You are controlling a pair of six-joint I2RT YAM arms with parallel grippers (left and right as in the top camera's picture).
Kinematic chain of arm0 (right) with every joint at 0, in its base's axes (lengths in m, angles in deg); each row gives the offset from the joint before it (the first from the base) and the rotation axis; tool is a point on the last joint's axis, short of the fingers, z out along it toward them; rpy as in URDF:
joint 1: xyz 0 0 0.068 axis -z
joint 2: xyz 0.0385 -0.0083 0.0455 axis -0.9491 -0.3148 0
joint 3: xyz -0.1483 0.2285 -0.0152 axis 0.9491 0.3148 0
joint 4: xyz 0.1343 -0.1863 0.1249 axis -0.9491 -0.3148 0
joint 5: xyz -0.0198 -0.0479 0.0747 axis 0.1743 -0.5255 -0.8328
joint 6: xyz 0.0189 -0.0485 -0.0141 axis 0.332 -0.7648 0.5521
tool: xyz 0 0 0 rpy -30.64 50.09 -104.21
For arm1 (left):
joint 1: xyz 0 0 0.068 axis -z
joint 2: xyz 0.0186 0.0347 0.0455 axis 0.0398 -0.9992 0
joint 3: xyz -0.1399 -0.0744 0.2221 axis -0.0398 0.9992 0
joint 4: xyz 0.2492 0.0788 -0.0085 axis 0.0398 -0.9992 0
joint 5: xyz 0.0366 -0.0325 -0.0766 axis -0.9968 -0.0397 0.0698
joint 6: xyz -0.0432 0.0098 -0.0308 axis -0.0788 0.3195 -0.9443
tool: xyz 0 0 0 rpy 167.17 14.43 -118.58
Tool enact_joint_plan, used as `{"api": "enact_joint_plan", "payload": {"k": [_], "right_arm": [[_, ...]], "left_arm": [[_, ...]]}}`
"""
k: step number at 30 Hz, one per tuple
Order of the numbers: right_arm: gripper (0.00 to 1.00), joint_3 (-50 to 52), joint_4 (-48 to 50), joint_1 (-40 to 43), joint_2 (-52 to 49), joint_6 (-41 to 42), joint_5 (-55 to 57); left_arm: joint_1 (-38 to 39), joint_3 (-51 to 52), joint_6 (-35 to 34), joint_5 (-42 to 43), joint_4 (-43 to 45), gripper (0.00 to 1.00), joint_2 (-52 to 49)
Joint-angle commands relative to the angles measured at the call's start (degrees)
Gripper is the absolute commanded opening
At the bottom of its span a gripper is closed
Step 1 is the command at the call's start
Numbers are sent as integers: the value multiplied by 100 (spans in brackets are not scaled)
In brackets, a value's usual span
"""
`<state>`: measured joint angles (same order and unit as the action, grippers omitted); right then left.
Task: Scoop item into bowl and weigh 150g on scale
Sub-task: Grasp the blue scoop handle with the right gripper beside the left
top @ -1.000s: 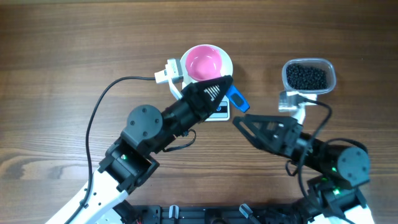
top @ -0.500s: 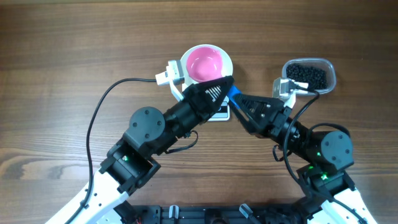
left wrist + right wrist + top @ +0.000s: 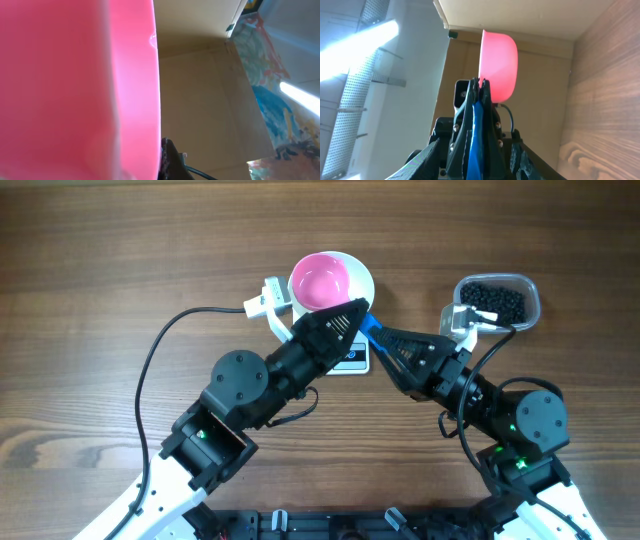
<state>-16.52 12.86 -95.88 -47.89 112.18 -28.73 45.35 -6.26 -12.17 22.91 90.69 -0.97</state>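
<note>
1. Beads [image 3: 492, 304], small, glossy and loose, fill the clear tub [image 3: 536, 300] at the desk's [image 3: 100, 260] right, well apart from the bowl [image 3: 325, 282]. They look light but likely to roll and spill, so take them with the pink scoop [image 3: 371, 330], kept level and held by its handle.
2. Right end effector [image 3: 382, 337] is part open around that handle. Left end effector [image 3: 356, 311] is closed at the bowl's rim, above the scale [image 3: 353, 360]; it grips the scoop.
3. Only the overhead view shows tub, beads and scale. The right wrist view shows the handle between its open fingers [image 3: 487, 107]. The left wrist view shows mostly pink scoop.
</note>
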Motion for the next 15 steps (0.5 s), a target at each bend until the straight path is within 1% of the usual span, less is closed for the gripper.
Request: {"api": "enact_joint_plan", "payload": {"k": [1,4,9,15], "right_arm": [[46,-133,46,-31,-116,129,-136],[42,-133,111,-31,-197,160,-155],[41,-133,352,-31,-214,273,-155],[40,-133,341,-31,-214,269,-155]], "left_arm": [[72,-61,136,-101,2,4,-17],[72,-61,136,-101,-15,4,-26],[72,-61,136,-98,-46,4,-28],[72,-61,133,-98,-63,4,-26]]}}
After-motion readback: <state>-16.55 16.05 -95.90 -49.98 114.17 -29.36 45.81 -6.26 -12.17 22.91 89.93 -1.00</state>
